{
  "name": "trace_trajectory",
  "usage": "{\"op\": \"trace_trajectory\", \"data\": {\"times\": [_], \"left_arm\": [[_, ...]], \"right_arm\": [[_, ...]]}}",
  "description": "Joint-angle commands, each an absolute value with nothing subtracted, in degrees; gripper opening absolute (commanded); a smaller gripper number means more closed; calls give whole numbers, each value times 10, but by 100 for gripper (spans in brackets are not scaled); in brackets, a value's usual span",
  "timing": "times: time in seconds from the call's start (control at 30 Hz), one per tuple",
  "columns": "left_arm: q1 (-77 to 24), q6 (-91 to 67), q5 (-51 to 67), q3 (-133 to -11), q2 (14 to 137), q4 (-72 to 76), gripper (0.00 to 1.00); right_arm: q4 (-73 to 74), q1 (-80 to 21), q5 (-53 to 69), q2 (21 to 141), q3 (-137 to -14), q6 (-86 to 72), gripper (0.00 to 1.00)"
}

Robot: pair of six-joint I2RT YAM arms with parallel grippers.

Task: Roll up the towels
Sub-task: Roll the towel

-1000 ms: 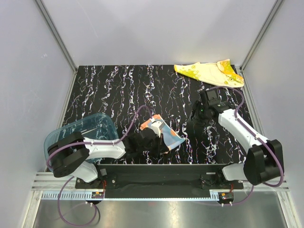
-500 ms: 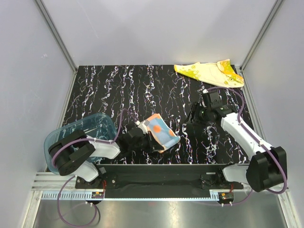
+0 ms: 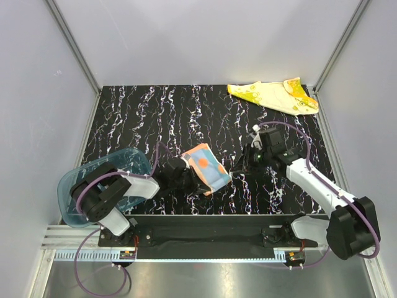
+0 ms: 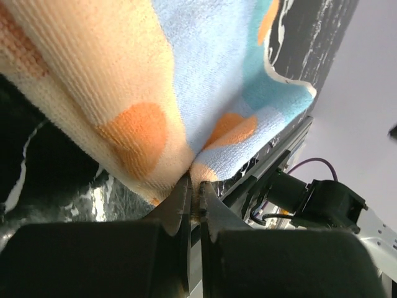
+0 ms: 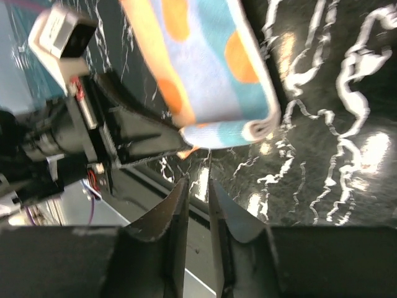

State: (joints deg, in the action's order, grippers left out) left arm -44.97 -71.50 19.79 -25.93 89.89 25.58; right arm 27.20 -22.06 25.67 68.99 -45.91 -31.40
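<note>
At the near edge of the table [image 3: 155,112], the left arm lies low and folded. Its upper links sit over the teal tray [image 3: 118,162] at the near left corner, and its forearm reaches right along the front. The left gripper [image 4: 193,185] has its jaws pressed together on the hem of the orange-pink towel [image 3: 208,167], pinching a fold of cloth right at the fingertips. The towel is bunched and partly doubled over, just right of that gripper in the near middle of the table, with pale blue patches and orange dots showing. Whether it rests fully on the surface cannot be told.

The right arm rises from its base at the near right. Its white forearm slants up and to the left, and its wrist bends so the right gripper [image 5: 198,183] points left toward the same towel. Its jaws stand a narrow slit apart with nothing between them, the tips just short of the towel's curled corner.

The yellow towel [image 3: 273,94] lies spread flat in the far right corner, well apart from both arms.
</note>
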Motion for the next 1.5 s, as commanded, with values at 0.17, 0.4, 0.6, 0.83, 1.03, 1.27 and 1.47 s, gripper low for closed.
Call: {"op": "trace_trajectory", "data": {"times": [0.17,0.4,0.6,0.83,1.03,1.27,1.47], "left_arm": [[-425,-691,258,-304,953,230,0],[-410,-672,272,-317,971,207,0],[-403,-667,280,-316,983,207,0],[-391,-664,285,-306,984,210,0],[-380,-664,292,-300,984,214,0],[-367,-659,299,-299,992,218,0],[-362,-657,303,-297,999,221,0]], "right_arm": [[192,-323,248,745,-463,-326,17],[150,-337,272,817,-468,-320,13],[156,-337,250,876,-495,-298,11],[184,-336,214,925,-525,-271,10],[178,-319,212,954,-521,-266,8],[167,-305,215,968,-515,-258,8],[157,-298,216,952,-514,-258,7]]}}
